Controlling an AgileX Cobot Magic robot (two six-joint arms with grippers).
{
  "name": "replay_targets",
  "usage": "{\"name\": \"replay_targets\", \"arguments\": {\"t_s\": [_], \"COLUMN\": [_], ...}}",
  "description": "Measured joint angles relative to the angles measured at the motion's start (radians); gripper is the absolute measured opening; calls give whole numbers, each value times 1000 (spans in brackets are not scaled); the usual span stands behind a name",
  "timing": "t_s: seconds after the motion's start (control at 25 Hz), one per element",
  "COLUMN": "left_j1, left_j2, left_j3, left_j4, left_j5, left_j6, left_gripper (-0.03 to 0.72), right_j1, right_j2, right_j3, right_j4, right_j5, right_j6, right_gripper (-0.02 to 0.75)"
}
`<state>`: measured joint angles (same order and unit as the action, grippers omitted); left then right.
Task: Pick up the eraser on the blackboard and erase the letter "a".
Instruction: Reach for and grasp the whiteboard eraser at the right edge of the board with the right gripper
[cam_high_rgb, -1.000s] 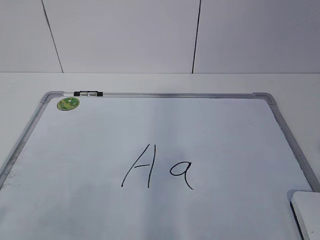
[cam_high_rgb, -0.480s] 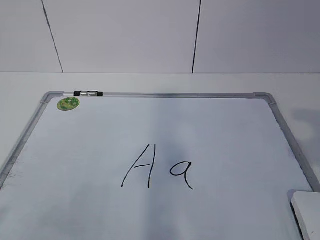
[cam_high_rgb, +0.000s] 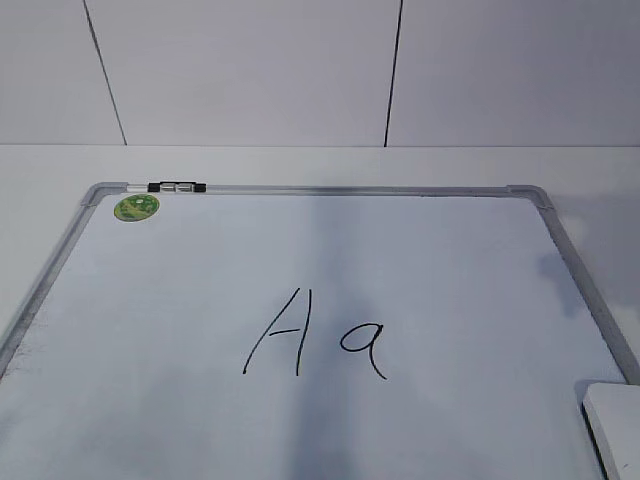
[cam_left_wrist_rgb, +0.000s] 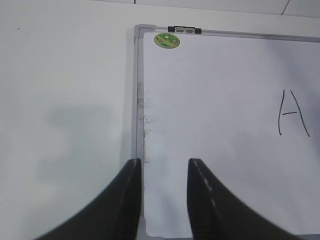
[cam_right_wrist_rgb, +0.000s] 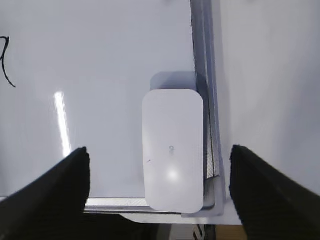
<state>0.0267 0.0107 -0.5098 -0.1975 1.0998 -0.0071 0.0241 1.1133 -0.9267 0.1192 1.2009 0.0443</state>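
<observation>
The blackboard (cam_high_rgb: 200, 300) is a white board with a grey frame lying flat on the table. A small handwritten letter "a" (cam_high_rgb: 364, 347) sits near its middle, right of a taller capital "A" (cam_high_rgb: 280, 332). The white eraser (cam_high_rgb: 615, 425) lies at the board's front right corner. In the right wrist view the eraser (cam_right_wrist_rgb: 173, 148) lies between and below my wide-open right gripper (cam_right_wrist_rgb: 159, 152), which hovers above it. My left gripper (cam_left_wrist_rgb: 162, 165) is open and empty over the board's left frame edge (cam_left_wrist_rgb: 136, 100). Neither gripper shows in the exterior view.
A round green sticker (cam_high_rgb: 136, 207) and a black-and-silver clip (cam_high_rgb: 176, 187) mark the board's far left corner. The white table (cam_high_rgb: 320, 165) runs back to a panelled wall (cam_high_rgb: 250, 70). The table's front edge lies just below the eraser in the right wrist view.
A shadow has spread over the board's right side and down its middle. The board, letters and eraser have not moved.
</observation>
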Motion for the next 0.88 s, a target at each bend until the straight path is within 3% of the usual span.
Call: {"name": "replay_targets", "arguments": {"t_s": [0.44, 0.88], "left_j1": [0, 0], "left_j2": [0, 0], "left_j3": [0, 0], "left_j4": [0, 0], "left_j5": [0, 0], "left_j6": [0, 0], "left_gripper": [239, 239], "right_j1": [4, 161], "right_j2": [83, 83], "right_j3": [-16, 22], "right_j4": [16, -90], "right_j5": [21, 22], "right_j6": [12, 7], "right_gripper": [668, 668]}}
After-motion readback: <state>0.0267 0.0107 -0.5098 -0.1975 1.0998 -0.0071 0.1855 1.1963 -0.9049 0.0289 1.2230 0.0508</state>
